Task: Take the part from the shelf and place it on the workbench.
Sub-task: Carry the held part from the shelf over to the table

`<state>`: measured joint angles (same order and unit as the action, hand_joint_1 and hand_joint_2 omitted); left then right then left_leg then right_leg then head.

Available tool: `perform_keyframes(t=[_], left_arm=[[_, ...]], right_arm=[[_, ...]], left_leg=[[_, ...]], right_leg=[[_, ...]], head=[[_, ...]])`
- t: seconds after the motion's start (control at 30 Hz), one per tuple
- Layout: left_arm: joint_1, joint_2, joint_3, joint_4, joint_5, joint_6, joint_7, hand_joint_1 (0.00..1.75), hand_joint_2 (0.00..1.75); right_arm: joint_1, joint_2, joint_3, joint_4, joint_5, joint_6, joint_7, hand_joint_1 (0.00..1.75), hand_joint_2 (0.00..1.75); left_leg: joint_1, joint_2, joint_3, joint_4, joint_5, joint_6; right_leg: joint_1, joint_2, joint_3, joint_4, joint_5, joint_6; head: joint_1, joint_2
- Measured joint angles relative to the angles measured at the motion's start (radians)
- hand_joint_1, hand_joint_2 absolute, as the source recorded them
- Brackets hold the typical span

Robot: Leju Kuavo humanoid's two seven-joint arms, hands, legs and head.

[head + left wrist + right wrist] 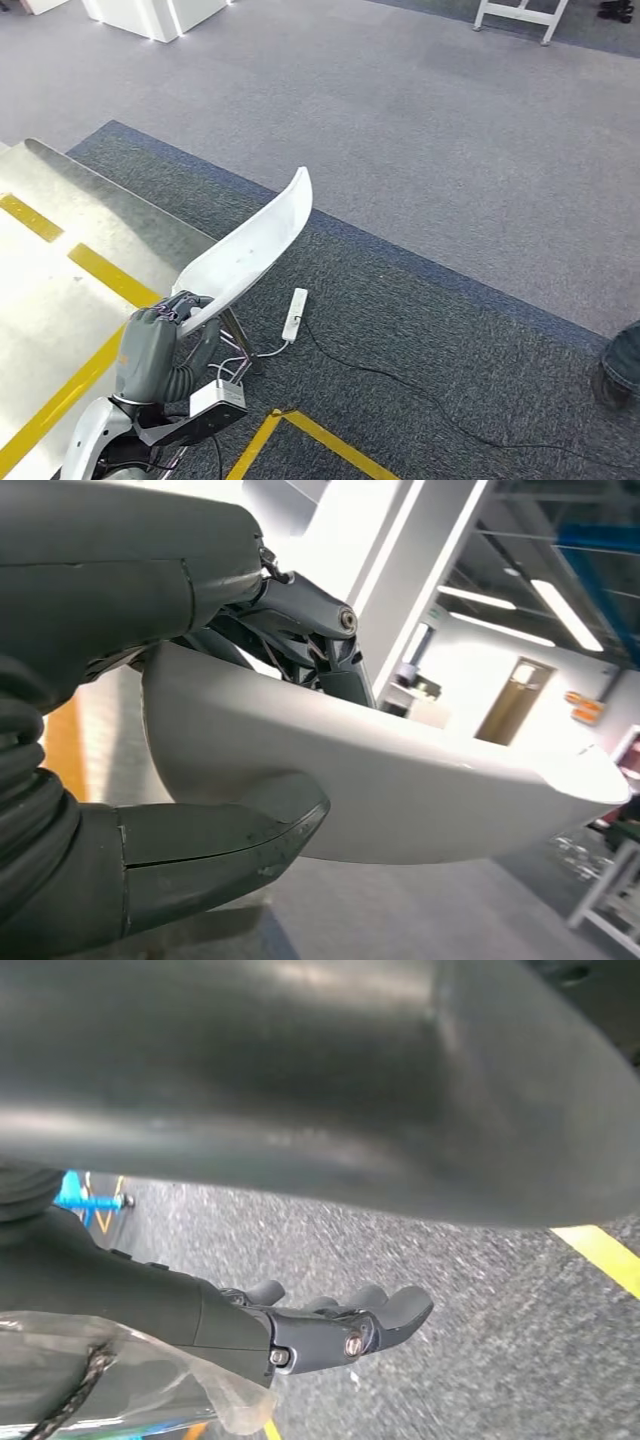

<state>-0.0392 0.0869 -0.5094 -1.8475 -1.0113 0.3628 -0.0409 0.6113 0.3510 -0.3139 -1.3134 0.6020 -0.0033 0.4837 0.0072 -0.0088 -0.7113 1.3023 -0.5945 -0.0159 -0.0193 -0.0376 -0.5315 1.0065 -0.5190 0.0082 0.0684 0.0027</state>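
The part [249, 250] is a long, curved white panel. My left hand [151, 350] grips it at its near end, and the far end rises up and to the right over the carpet. The gripped end hangs at the right edge of the metal workbench [45, 300], which has yellow stripes. Up close in the left wrist view, the thumb [219, 850] lies under the part [423, 790] and the fingers close over its top. In the right wrist view my right hand [340, 1325] hangs over the carpet with its fingers stretched out and nothing in them.
A white power strip [295, 314] lies on the dark carpet just right of the workbench, with a black cable [392, 385] trailing right. Yellow floor tape [317, 435] runs below it. A person's shoe [619, 365] is at the right edge. White furniture [151, 15] stands far back.
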Motion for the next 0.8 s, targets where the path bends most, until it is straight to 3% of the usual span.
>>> perform_keyframes(t=[0.07, 0.13, 0.2, 0.27, 0.33, 0.4, 0.47, 0.5, 0.53, 0.57, 0.63, 0.7, 0.77, 0.8], left_arm=[[0.001, 0.001, 0.000, 0.000, 0.000, 0.000, 0.000, 1.75, 1.75], [-0.001, 0.002, 0.000, 0.000, 0.000, 0.000, 0.000, 1.75, 1.75], [-0.002, 0.002, 0.000, 0.000, 0.000, 0.000, 0.001, 1.75, 1.75], [-0.001, 0.003, 0.001, 0.000, 0.000, 0.000, 0.001, 1.75, 1.75], [-0.002, 0.003, 0.002, 0.000, 0.000, 0.001, 0.001, 1.75, 1.75], [-0.004, 0.001, 0.002, 0.000, 0.000, 0.001, 0.001, 1.75, 1.75], [-0.003, 0.000, 0.002, 0.000, 0.000, 0.001, 0.002, 1.75, 1.75], [-0.002, 0.000, 0.002, 0.000, 0.000, 0.001, 0.002, 1.75, 1.75], [-0.002, 0.000, 0.002, 0.000, 0.000, 0.001, 0.002, 1.75, 1.75], [-0.002, 0.000, 0.002, 0.000, 0.000, 0.001, 0.002, 1.75, 1.75], [-0.002, 0.000, 0.002, 0.000, 0.000, 0.001, 0.002, 1.75, 1.75], [-0.003, 0.000, 0.002, 0.000, 0.000, 0.001, 0.002, 1.75, 1.75], [-0.001, 0.000, 0.002, 0.000, 0.000, 0.001, 0.002, 1.75, 1.75], [-0.001, 0.000, 0.002, 0.000, 0.000, 0.001, 0.002, 1.75, 1.75]], right_arm=[[-0.001, 0.000, 0.000, 0.000, 0.000, 0.000, 0.000, 0.00, 0.00], [-0.002, 0.000, 0.000, 0.000, 0.000, 0.000, 0.000, 0.00, 0.00], [-0.002, 0.000, 0.000, 0.000, 0.000, 0.000, 0.000, 0.00, 0.00], [-0.004, 0.000, 0.000, -0.001, 0.000, 0.000, 0.000, 0.00, 0.00], [-0.007, 0.000, 0.001, -0.002, 0.000, 0.000, -0.001, 0.00, 0.00], [-0.008, 0.000, 0.002, -0.003, 0.000, 0.000, -0.001, 0.00, 0.00], [-0.006, 0.000, 0.002, -0.003, 0.000, 0.001, 0.000, 0.00, 0.00], [-0.006, 0.000, 0.002, -0.003, 0.000, 0.001, 0.000, 0.00, 0.00], [-0.005, 0.000, 0.002, -0.003, 0.000, 0.001, 0.001, 0.00, 0.00], [-0.006, 0.000, 0.002, -0.003, 0.000, 0.001, 0.001, 0.00, 0.00], [-0.007, 0.000, 0.002, -0.002, 0.000, 0.001, 0.001, 0.00, 0.00], [-0.007, 0.000, 0.002, -0.002, 0.000, 0.001, 0.001, 0.00, 0.00], [-0.008, 0.000, 0.002, -0.002, 0.000, 0.000, 0.001, 0.00, 0.00], [-0.009, 0.000, 0.002, -0.002, 0.000, 0.000, 0.001, 0.00, 0.00]], left_leg=[[-0.001, 0.015, 0.047, -0.095, 0.066, 0.006], [-0.012, 0.067, 0.111, -0.222, 0.113, 0.019], [-0.022, 0.098, 0.133, -0.270, 0.113, 0.030], [-0.020, 0.074, 0.133, -0.278, 0.115, 0.039], [-0.013, 0.048, 0.137, -0.287, 0.121, 0.049], [-0.009, 0.023, 0.139, -0.290, 0.124, 0.056], [-0.009, -0.005, 0.138, -0.290, 0.124, 0.058], [-0.009, -0.020, 0.139, -0.289, 0.123, 0.058], [-0.008, -0.034, 0.140, -0.289, 0.123, 0.058], [-0.008, -0.049, 0.142, -0.289, 0.122, 0.056], [-0.007, -0.075, 0.143, -0.284, 0.118, 0.050], [-0.007, -0.097, 0.138, -0.282, 0.118, 0.039], [-0.004, -0.116, 0.132, -0.284, 0.121, 0.027], [-0.004, -0.109, 0.130, -0.279, 0.118, 0.022]], right_leg=[[0.001, -0.026, 0.010, 0.000, -0.007, 0.002], [0.005, -0.048, 0.018, 0.001, -0.017, 0.008], [0.010, -0.070, 0.023, -0.001, -0.025, 0.018], [0.010, -0.090, 0.033, -0.005, -0.031, 0.028], [0.008, -0.052, 0.027, 0.025, -0.056, 0.038], [0.006, 0.011, -0.028, 0.137, -0.111, 0.044], [0.006, 0.032, -0.101, 0.261, -0.149, 0.045], [0.006, 0.034, -0.120, 0.280, -0.140, 0.045], [0.006, 0.036, -0.121, 0.261, -0.112, 0.044], [0.005, 0.043, -0.102, 0.202, -0.069, 0.043], [0.000, 0.084, -0.050, 0.068, -0.006, 0.040], [-0.001, 0.114, -0.020, 0.007, 0.006, 0.035], [-0.001, 0.098, -0.012, 0.002, 0.008, 0.025], [-0.002, 0.087, -0.010, -0.001, 0.010, 0.019]], head=[[0.000, 0.000], [-0.001, 0.000], [-0.001, 0.000], [-0.002, 0.000], [0.002, 0.000], [0.009, 0.000], [0.011, 0.000], [0.012, 0.000], [0.012, 0.000], [0.012, 0.000], [0.012, 0.000], [0.011, 0.000], [0.011, 0.000], [0.010, 0.000]])
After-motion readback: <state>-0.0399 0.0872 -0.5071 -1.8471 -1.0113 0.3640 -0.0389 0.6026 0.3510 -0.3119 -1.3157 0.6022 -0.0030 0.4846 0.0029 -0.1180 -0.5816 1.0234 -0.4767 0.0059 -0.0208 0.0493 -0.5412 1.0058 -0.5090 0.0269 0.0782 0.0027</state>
